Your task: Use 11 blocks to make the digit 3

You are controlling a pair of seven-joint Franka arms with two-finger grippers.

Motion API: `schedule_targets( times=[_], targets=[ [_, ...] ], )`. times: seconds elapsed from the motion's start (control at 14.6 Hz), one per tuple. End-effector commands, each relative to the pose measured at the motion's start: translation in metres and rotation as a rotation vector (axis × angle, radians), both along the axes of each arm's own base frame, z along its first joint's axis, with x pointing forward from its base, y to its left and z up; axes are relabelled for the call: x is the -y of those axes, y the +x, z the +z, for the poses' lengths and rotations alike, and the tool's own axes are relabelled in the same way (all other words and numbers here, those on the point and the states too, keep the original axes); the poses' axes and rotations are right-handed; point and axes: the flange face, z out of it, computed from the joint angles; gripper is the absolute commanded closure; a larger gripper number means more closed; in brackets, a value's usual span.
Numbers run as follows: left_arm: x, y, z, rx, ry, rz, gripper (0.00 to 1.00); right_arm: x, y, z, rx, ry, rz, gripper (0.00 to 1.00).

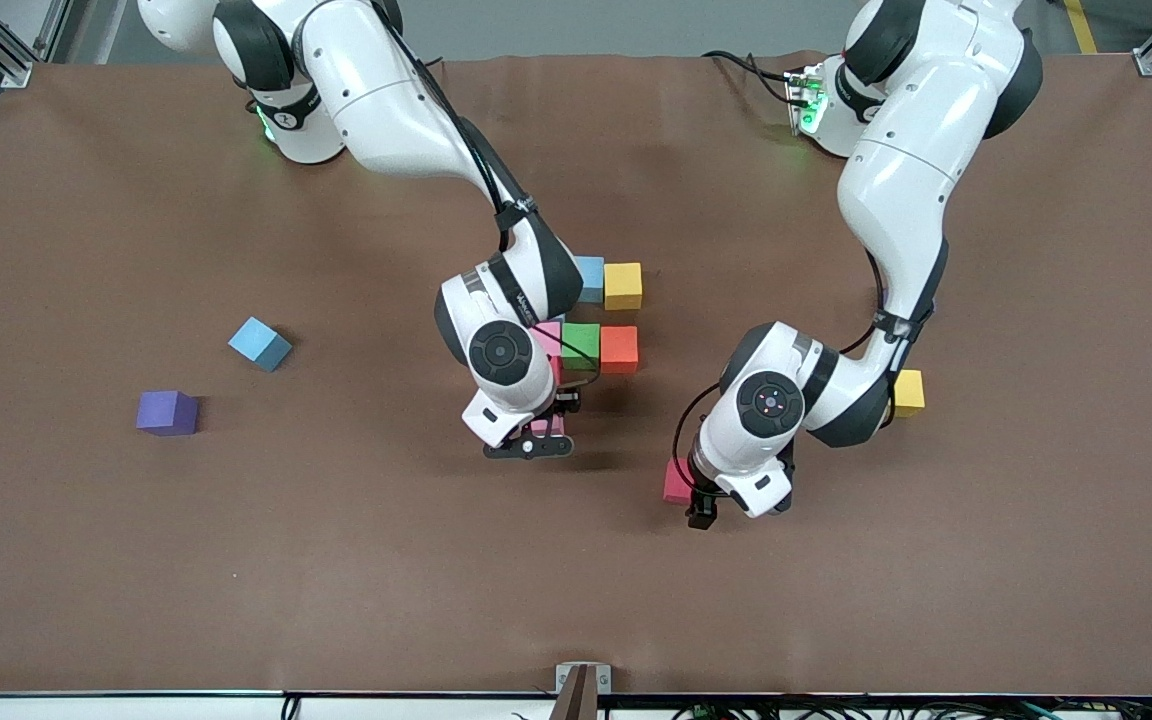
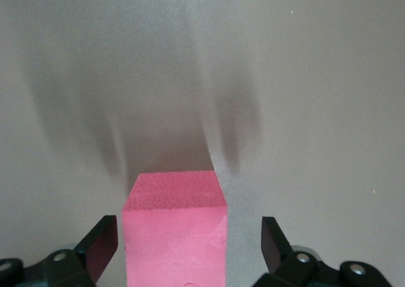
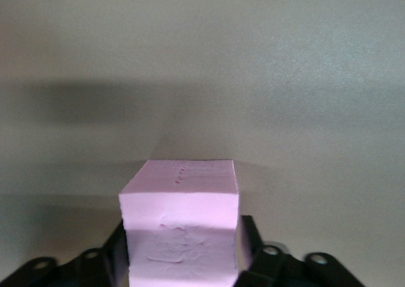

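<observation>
Foam cubes form a partial figure at mid-table: we note a light blue cube (image 1: 589,278) touching a yellow cube (image 1: 623,285) in the row farthest from the front camera; one row nearer, a pink cube (image 1: 547,336), a green cube (image 1: 581,345) and an orange cube (image 1: 619,349) sit side by side, the pink one partly hidden by the right arm; the right gripper (image 1: 536,437) is down at the table just nearer the camera than that row, with a pale pink cube (image 3: 180,227) between its fingers (image 3: 248,236); the fingers lie close against the cube's sides, and we cannot tell whether they grip it or have let go; the left gripper (image 1: 704,500) is low over the table toward the left arm's end, its fingers (image 2: 273,241) spread wide on either side of a red cube (image 2: 174,227) without clamping it; a second yellow cube (image 1: 908,392) lies partly hidden by the left arm; toward the right arm's end, well apart from the figure, lie a second light blue cube (image 1: 259,343) and a purple cube (image 1: 167,412), on the brown table (image 1: 336,560)
</observation>
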Motion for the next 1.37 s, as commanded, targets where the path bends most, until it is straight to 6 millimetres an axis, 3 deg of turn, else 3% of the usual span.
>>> schedule_targets(
  times=[0.0, 0.21, 0.34, 0.48, 0.55, 0.76, 0.89, 1.03, 1.1, 1.31],
  targets=[
    [0.003, 0.0, 0.008, 0.002, -0.013, -0.003, 0.0, -0.006, -0.001, 0.006, 0.013, -0.005, -0.011, 0.0],
    [0.002, -0.002, -0.002, -0.009, -0.005, -0.004, 0.0, -0.005, 0.0, 0.04, 0.008, 0.014, -0.018, 0.0],
    [0.002, -0.003, -0.003, -0.012, -0.004, -0.005, 0.0, 0.017, 0.012, 0.075, -0.007, 0.012, -0.046, 0.0],
    [0.002, -0.003, -0.006, -0.011, -0.006, -0.006, 0.01, 0.069, 0.037, 0.119, -0.004, -0.018, -0.114, 0.0],
    [0.003, -0.002, -0.006, -0.003, -0.011, -0.01, 0.08, 0.096, 0.048, 0.131, -0.001, -0.05, -0.15, 0.0],
    [0.007, -0.005, -0.013, -0.001, -0.015, -0.019, 0.53, 0.171, 0.07, 0.175, 0.012, -0.117, -0.247, 0.0],
    [0.009, -0.005, -0.01, 0.0, -0.018, -0.011, 0.7, 0.213, 0.076, 0.2, 0.001, -0.148, -0.314, 0.0],
    [0.01, -0.006, -0.003, -0.006, -0.024, 0.001, 0.78, 0.262, 0.081, 0.224, -0.009, -0.182, -0.29, 0.0],
    [0.011, -0.006, 0.004, -0.009, -0.031, 0.006, 0.77, 0.275, 0.082, 0.249, 0.023, -0.162, -0.231, 0.0],
    [0.046, -0.027, 0.008, -0.025, -0.023, 0.013, 0.77, 0.348, 0.077, 0.306, 0.058, -0.076, -0.271, 0.0]
  ],
)
